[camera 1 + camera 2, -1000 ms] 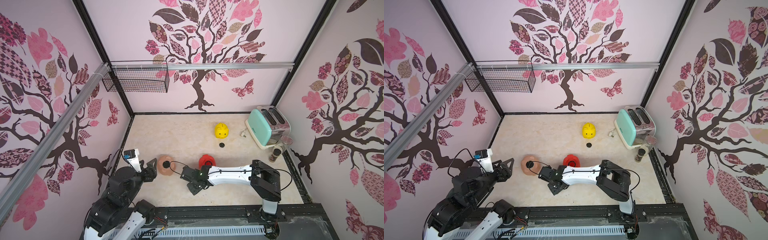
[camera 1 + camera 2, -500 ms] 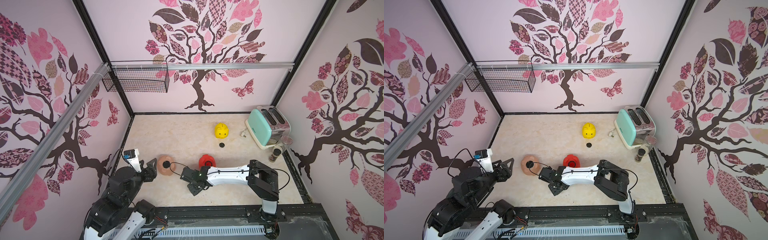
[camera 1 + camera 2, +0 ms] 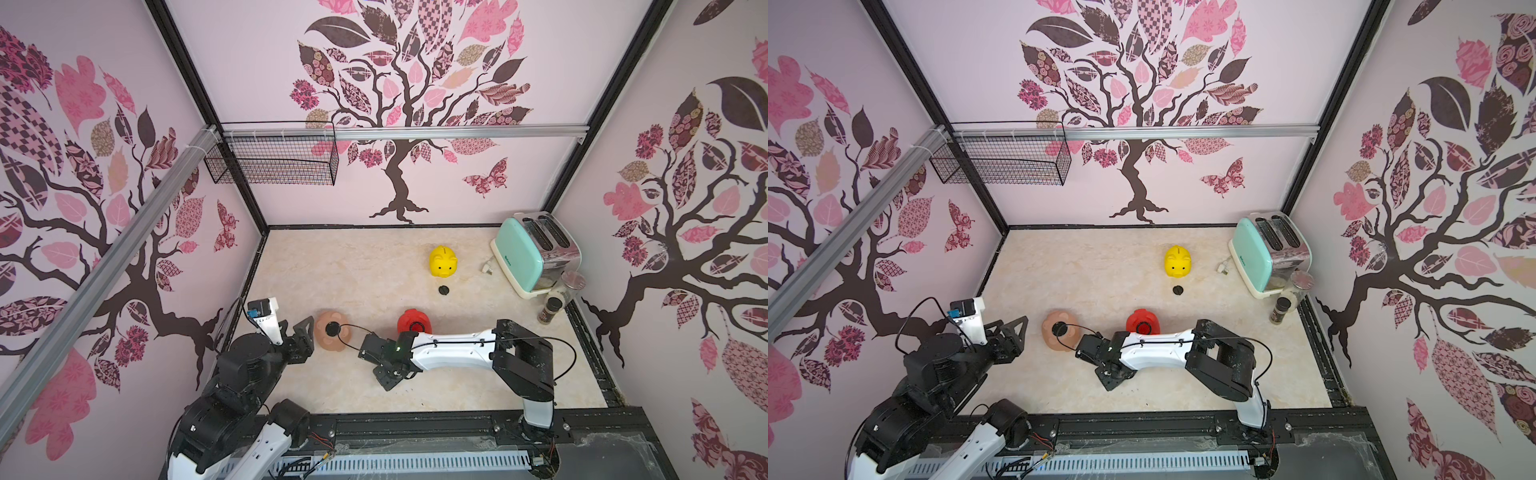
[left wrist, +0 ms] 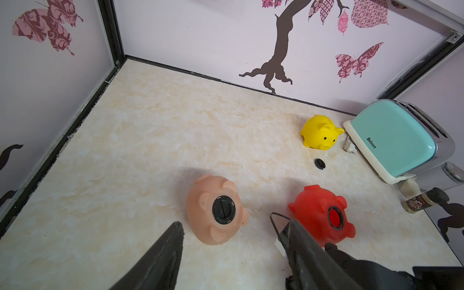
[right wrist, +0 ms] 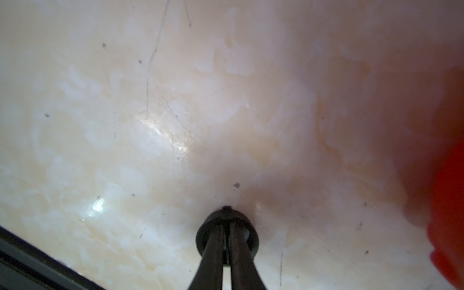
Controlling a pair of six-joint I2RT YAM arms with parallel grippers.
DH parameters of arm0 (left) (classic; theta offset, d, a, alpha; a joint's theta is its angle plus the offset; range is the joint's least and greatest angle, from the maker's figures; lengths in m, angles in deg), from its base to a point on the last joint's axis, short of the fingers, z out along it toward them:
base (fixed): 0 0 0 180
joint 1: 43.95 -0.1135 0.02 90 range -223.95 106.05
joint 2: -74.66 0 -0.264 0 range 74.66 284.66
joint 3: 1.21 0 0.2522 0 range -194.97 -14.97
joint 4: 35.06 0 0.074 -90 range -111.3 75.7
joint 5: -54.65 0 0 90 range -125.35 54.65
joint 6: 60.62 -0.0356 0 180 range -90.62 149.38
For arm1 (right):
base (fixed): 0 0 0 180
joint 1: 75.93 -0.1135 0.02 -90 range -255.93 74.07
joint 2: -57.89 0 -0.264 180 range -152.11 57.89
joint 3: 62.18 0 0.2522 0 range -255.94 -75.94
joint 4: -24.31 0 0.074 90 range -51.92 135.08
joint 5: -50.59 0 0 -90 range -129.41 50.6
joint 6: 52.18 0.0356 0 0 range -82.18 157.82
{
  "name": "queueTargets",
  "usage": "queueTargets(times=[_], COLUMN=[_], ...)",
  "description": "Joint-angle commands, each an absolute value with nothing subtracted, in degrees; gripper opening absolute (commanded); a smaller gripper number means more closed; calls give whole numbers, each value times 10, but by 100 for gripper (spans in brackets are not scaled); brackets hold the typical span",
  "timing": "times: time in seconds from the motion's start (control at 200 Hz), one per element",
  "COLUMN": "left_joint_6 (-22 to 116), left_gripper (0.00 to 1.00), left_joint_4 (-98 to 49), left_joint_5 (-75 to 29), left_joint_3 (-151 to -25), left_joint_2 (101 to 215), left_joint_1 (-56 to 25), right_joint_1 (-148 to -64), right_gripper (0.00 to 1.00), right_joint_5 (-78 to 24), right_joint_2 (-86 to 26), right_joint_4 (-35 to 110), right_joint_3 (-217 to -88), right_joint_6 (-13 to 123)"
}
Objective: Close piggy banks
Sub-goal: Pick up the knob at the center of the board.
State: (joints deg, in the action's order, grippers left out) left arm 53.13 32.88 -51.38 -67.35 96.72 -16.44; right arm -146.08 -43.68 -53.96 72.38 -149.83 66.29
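Black plastic, a small round plug (image 5: 226, 213), is pinched at the tip of the right pincer (image 5: 227, 224). The pincer's fingers are drawn almost together on it, low over the table (image 5: 125, 125). Just beside this pincer lies the red piggy bank (image 4: 313, 208), belly turned up, its round hole unplugged. The left pincer (image 4: 232, 226) stands partly spread and holds nothing. Just past its fingertips lies the peach piggy bank (image 4: 200, 200), belly up, with a fitted plug (image 4: 223, 209) seated in its hole. Well beyond both pincers the yellow piggy bank (image 4: 319, 135) stands upright. A loose plug (image 4: 320, 163) lies on the table on its near side, and the toaster (image 4: 391, 140) is just beside it.
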Motion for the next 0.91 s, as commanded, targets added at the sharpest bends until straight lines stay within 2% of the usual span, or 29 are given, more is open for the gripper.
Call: queueTargets(times=[0.0,0.115,0.235,0.9], left_joint_6=[528,528,527,528], left_gripper=[68,68,68,69], left_joint_4=[326,326,325,325], left_joint_5=[-515,-514,-512,-513], left_joint_3=[-669,-669,-669,-669], left_joint_2=[965,966,967,965], left_joint_1=[-167,-167,-167,-167], right_joint_1=[-1457,-1457,-1457,-1456], right_gripper=[9,7,0,0], right_joint_5=[-439,-445,-450,-476], right_joint_2=[-590,-585,-580,-465], right_joint_4=[746,750,758,750], right_joint_3=[-1473,-1475,-1484,-1495], right_joint_6=[664,664,664,671])
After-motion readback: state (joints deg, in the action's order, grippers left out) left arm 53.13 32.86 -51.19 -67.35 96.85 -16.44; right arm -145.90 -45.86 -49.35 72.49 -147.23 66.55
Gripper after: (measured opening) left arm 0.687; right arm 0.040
